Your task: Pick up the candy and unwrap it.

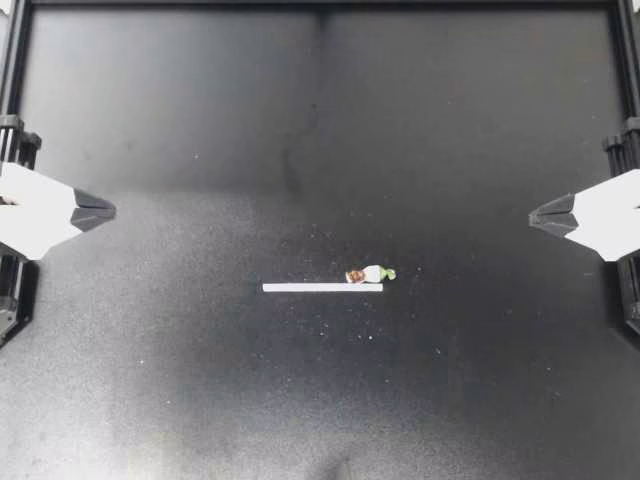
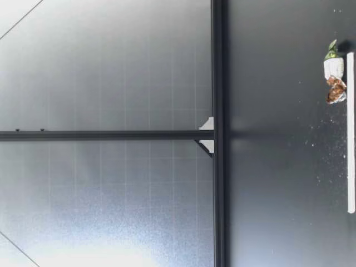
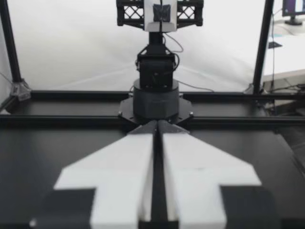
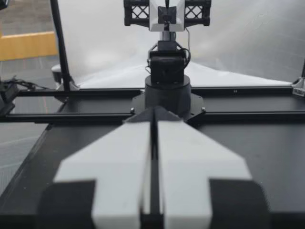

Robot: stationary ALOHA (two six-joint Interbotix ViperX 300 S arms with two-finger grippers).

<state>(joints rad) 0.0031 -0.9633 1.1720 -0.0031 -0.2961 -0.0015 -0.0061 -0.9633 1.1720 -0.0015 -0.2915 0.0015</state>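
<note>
Top and low views showed the candy [image 1: 370,273] just beside a white strip [image 1: 322,287]; wrist views showed left gripper [image 1: 110,211] and right gripper [image 1: 533,214] pinched together, empty.

Left claw [image 1: 112,211] and right claw [image 1: 532,214] bodies cropped, candy [image 1: 371,273] details tiny
</note>
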